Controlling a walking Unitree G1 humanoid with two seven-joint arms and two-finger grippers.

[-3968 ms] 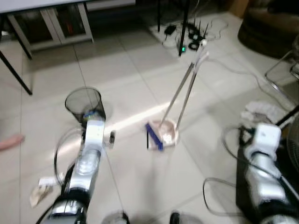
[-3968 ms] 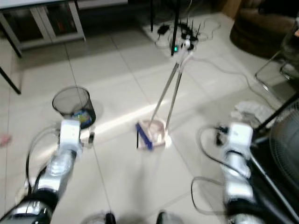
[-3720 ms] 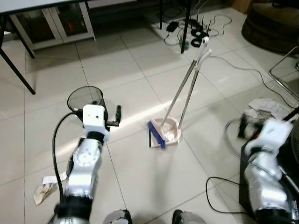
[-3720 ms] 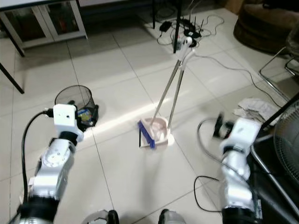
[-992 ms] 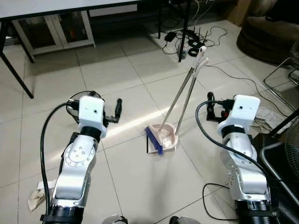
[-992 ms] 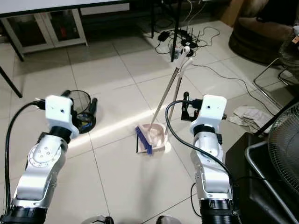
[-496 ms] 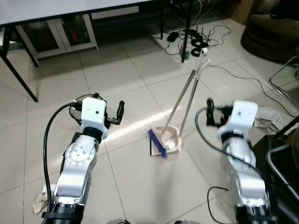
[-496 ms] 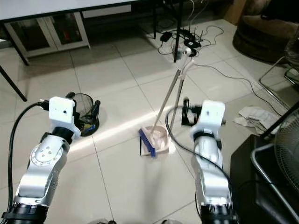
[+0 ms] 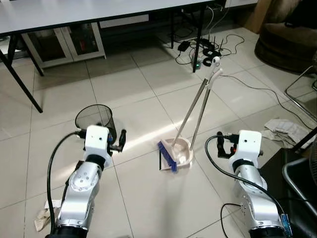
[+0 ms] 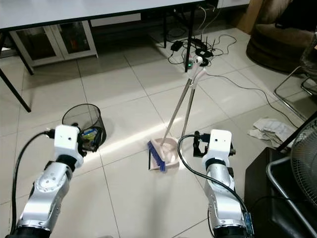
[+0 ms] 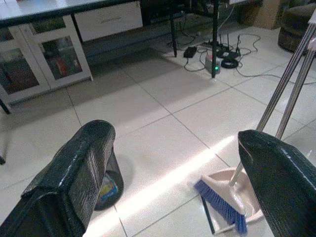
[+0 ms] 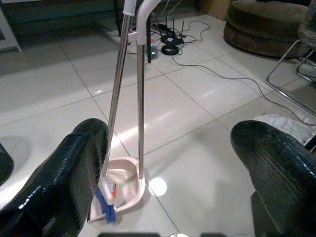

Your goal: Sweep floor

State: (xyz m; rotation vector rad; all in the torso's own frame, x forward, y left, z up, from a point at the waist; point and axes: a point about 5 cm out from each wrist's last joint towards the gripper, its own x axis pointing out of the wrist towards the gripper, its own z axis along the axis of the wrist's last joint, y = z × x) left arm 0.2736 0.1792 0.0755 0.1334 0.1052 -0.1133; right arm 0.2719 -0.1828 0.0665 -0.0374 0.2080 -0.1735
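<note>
Robot faces a standing broom and dustpan on a tiled floor, both grippers spread wide and holding nothing.

The broom (image 9: 167, 154) and dustpan (image 9: 181, 150) stand together in the middle of the floor (image 9: 133, 89), their long handles leaning up and away to meet at the far end. The left gripper (image 11: 163, 168) hangs near and to the left of them, the right gripper (image 12: 168, 163) near and to the right, neither touching a handle. To start the sweep cleanly, the right gripper likely should close on the broom's handle partway up, without knocking the dustpan's pole beside it. Open tile lies ahead and left; a wire bin (image 9: 93, 119) stands on the left. Loose cables (image 9: 257, 89) trail at the far right, a crumpled cloth (image 9: 285, 130) at the right.
</note>
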